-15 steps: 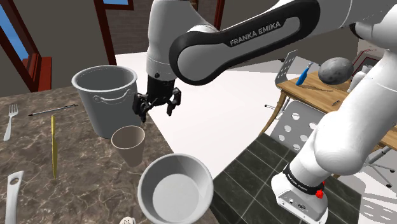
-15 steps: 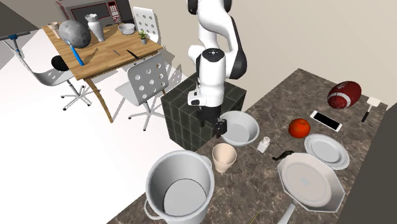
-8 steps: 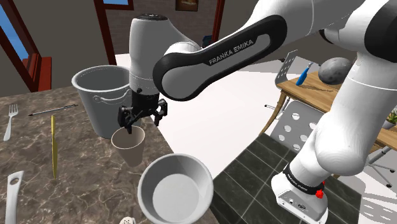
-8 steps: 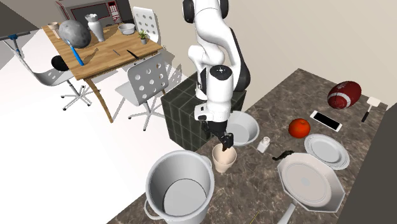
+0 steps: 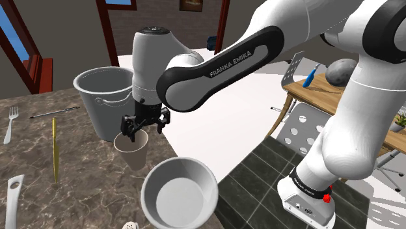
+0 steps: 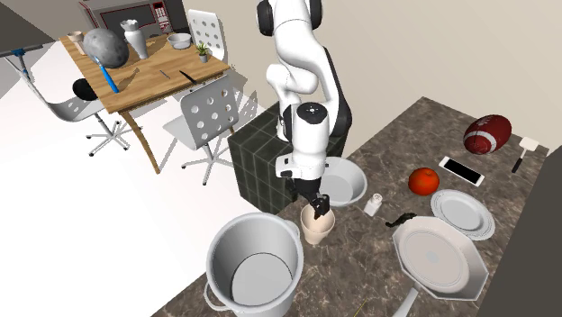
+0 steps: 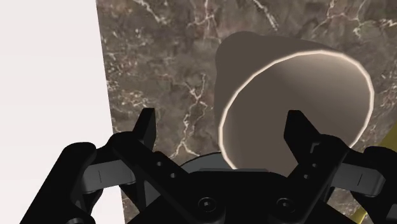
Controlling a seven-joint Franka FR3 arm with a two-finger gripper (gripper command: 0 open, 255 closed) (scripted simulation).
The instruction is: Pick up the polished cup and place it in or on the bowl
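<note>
The dark marbled counter (image 5: 78, 188) carries everything, and its edge runs beside my stand. On it the biggest thing is a grey bucket (image 5: 107, 97), upright and empty. In the shoulder view it stands at 11 o'clock from the cup, close behind it. In the second exterior view the bucket (image 6: 254, 261) lies at 8 o'clock from the cup.

There is also the grey bowl (image 5: 179, 192), empty, near the counter's edge. It sits at 5 o'clock from the cup in the shoulder view and at 1 o'clock in the second exterior view, bowl (image 6: 347, 185) and cup near each other but apart.

The tan cup (image 5: 133, 153) stands upright on the counter between bucket and bowl, mouth up, nothing in it.

My end effector (image 5: 144, 130) hangs right at the cup's rim, spread wide. In the wrist view one finger (image 7: 296, 130) is over the cup's (image 7: 280, 95) mouth and the other is outside its wall, over the counter (image 7: 165, 76). They straddle the wall and pinch nothing.
</note>
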